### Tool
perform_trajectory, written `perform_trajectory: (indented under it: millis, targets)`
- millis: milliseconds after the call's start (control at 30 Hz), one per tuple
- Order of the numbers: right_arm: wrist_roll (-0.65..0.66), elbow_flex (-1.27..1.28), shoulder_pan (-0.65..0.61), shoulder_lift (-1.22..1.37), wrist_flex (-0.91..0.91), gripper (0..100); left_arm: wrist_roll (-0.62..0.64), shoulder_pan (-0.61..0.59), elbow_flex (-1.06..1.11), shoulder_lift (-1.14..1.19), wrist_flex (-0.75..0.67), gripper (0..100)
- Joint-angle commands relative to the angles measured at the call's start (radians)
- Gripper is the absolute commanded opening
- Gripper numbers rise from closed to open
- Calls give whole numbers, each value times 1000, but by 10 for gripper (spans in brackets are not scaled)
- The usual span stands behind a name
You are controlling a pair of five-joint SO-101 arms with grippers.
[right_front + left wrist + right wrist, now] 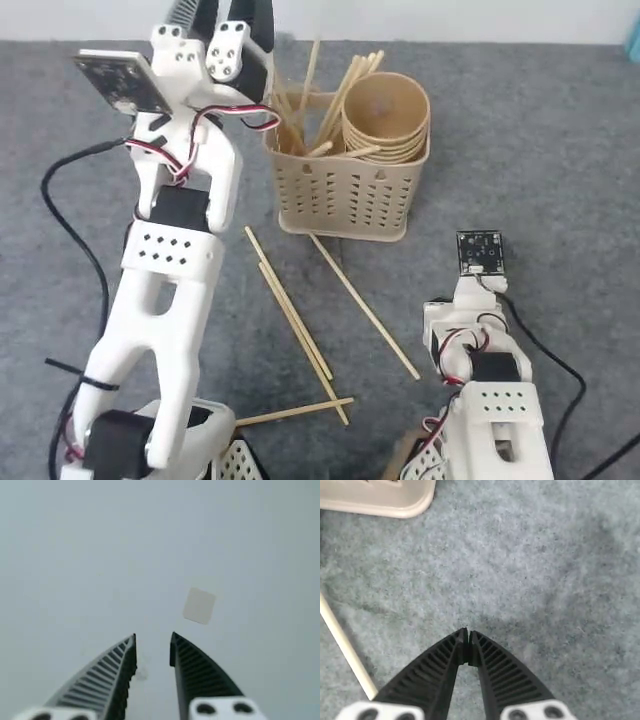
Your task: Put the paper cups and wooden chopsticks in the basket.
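Several wooden chopsticks lying on carpet look light, stiff, thin, best pinched mid-length; left gripper slightly parted, empty, right gripper closed, empty.

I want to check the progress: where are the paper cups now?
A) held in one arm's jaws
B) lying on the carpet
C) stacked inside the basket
C: the paper cups stand stacked inside the basket.

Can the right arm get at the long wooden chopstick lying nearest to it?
Probably yes: the long wooden chopstick lies uncovered beside the right gripper, nothing between them, though its jaws are shut.
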Motion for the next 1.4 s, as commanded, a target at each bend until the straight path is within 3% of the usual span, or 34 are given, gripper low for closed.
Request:
perform_trajectory:
  millis: [0,167,367,533,700,967,1367]
  targets:
    - [12,-52,12,-18,-24,8,14,-23,-41,-48,15,97]
    - [12,-52,12,-18,-24,8,14,-78,-44,-176,216,100]
    - [12,-52,12,-18,-19,8,14,-175,-41,-353,591,102]
    - [12,-41,12,-18,-25,8,15,-270,-39,-327,729,102]
    - [12,-40,12,-18,-25,8,12,-333,-127,-133,839,102]
    - [12,-40,12,-18,-25,8,-52,-336,-575,368,1215,102]
    - [12,-32,12,-18,-56,9,-51,-339,-1204,1140,1241,102]
